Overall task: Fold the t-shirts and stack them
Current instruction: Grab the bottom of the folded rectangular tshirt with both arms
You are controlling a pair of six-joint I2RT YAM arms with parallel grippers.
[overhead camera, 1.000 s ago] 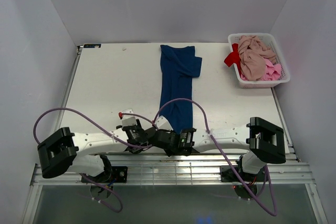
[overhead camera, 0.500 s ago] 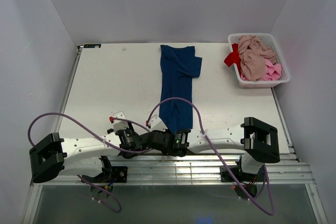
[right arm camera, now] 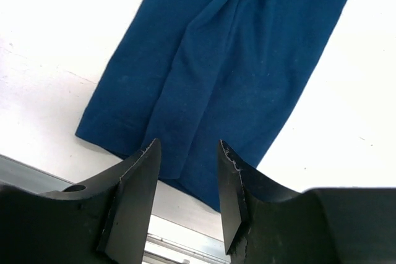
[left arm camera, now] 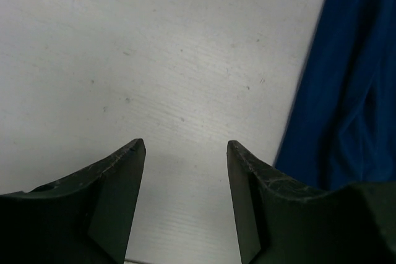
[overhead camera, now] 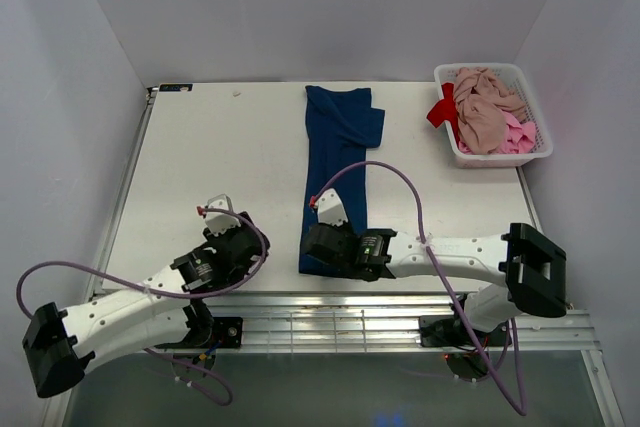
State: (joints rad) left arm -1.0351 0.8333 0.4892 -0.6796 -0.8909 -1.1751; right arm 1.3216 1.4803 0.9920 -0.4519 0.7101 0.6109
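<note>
Both arms have separated since the earlier frame: they were bunched together at the near hem, and the left arm has since swung out to the left.

The navy t-shirt lies flat on the table as a long narrow strip, folded lengthwise. It runs from the far edge down to the near edge, roughly on the centre line.

- Right gripper: positioned over the near hem, jaws spread, nothing between them.
- Left gripper: over bare table just left of the strip, jaws spread – empty.

Handling, as judged: the cloth is light, limp and layered. It should drape rather than hold a shape, and may slide on the smooth surface. Take hold at the two near hem corners, pinching through all layers. A shallow pinch is likely to lift the top layer only and open the fold.

A pink-beige t-shirt, a bright pink t-shirt and a red t-shirt lie crumpled in the basket at the far right, unfolded.
</note>
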